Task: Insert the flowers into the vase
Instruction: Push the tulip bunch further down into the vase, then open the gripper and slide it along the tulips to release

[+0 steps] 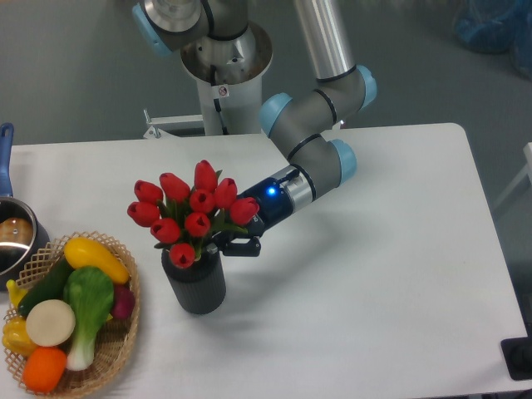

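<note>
Basket (125,345) of toy vegetables seen at lower left on the table (374,274). Vase (196,285) stood upright just right of it, left of centre. Flowers (189,213) seated in its mouth. Claw (223,243) at the stems just above the rim, grip not readable.

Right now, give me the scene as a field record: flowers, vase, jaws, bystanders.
flowers: red tulip bunch, stems down in the vase mouth, buds above the rim
vase: dark ribbed cylinder, upright on the white table
gripper: at the stems just above the vase rim; jaws mostly hidden by leaves, grip not readable
bystanders: wicker basket of toy vegetables at left, metal pot at far left edge
</note>
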`<state>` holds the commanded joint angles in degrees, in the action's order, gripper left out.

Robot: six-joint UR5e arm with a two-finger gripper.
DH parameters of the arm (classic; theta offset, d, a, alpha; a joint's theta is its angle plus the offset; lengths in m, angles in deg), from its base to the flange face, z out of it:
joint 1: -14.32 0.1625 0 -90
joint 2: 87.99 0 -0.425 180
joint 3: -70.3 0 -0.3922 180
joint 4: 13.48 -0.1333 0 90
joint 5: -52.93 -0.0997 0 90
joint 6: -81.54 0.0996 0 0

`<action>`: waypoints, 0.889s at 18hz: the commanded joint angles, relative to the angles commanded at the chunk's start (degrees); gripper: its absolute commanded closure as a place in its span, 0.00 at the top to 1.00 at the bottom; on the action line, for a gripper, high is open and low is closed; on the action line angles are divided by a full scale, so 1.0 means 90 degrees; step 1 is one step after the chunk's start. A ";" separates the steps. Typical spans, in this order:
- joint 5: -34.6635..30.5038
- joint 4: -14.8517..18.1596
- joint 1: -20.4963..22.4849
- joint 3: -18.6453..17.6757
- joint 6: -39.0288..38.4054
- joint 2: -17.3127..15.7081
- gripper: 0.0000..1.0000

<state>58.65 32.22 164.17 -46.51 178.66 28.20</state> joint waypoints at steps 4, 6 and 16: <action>0.0000 -0.0010 0.0000 0.0000 0.0000 0.0000 0.17; 0.0000 -0.0010 0.0000 0.0000 0.0000 0.0000 0.21; 0.0000 -0.0010 0.0039 -0.0020 0.0098 0.0000 0.50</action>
<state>58.65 32.13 164.52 -46.68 179.54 28.20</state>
